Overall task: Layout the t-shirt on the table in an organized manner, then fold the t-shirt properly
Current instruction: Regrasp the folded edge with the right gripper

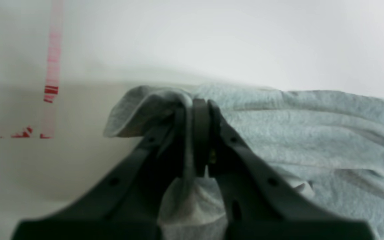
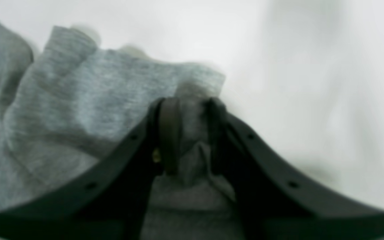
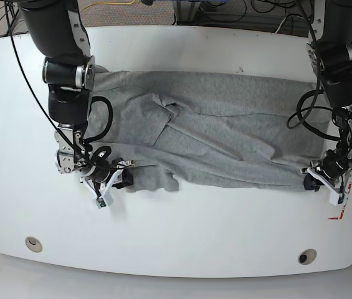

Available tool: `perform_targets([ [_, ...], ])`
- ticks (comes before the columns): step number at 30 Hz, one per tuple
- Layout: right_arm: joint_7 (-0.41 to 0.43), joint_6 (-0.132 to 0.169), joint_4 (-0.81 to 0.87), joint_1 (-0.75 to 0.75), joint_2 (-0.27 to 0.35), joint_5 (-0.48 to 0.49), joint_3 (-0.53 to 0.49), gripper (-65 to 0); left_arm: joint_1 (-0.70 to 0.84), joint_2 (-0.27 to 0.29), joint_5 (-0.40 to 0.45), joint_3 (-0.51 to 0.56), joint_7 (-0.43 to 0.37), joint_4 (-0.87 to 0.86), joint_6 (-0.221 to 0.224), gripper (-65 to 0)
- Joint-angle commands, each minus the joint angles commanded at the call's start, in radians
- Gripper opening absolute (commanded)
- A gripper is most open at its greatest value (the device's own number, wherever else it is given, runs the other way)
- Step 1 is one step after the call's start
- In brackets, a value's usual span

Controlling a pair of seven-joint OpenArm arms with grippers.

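Note:
The heather-grey t-shirt (image 3: 225, 124) lies spread across the middle of the white table (image 3: 225, 249), plain side up, with folds near its left third and a rumpled near-left corner. My right gripper (image 3: 124, 179) holds that near-left corner; in the right wrist view the gripper (image 2: 192, 103) is shut on a bunch of the t-shirt (image 2: 95, 90). My left gripper (image 3: 313, 180) sits at the shirt's near-right corner. The left wrist view shows the gripper (image 1: 200, 103) shut on a thin fold of the t-shirt (image 1: 295, 126), just above the tabletop.
A red-and-white tape mark (image 3: 337, 215) (image 1: 52, 90) lies just beside the left gripper. Two round grommet holes (image 3: 33, 243) (image 3: 307, 256) sit near the table's front edge. Cables run along the far edge behind the table.

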Motion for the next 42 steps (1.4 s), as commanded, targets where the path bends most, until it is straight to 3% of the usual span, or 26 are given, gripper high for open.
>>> perform_targets([
  [2,-0.003,0.0,0.002,0.0,0.0,0.003,-0.032,-64.5,0.0,0.0,0.0,0.0,0.0,0.0,0.0,-63.7],
  [3,-0.005,0.0,0.002,0.0,0.0,0.003,-0.044,-65.0,0.0,0.0,0.0,0.0,0.0,0.0,0.0,-63.7],
  [9,-0.026,0.0,0.074,-0.005,0.0,0.005,-0.055,-65.0,0.0,-0.002,0.0,0.0,0.0,0.0,0.0,-63.7],
  [17,-0.198,0.0,0.393,-0.071,0.0,0.006,-0.055,-65.0,0.0,-0.002,0.0,0.0,0.0,-0.002,0.0,-63.7],
  [42,-0.52,0.0,1.016,-0.178,0.008,0.006,-0.052,-65.0,-0.008,0.002,-0.006,-0.006,0.0,0.044,-0.006,-63.9],
])
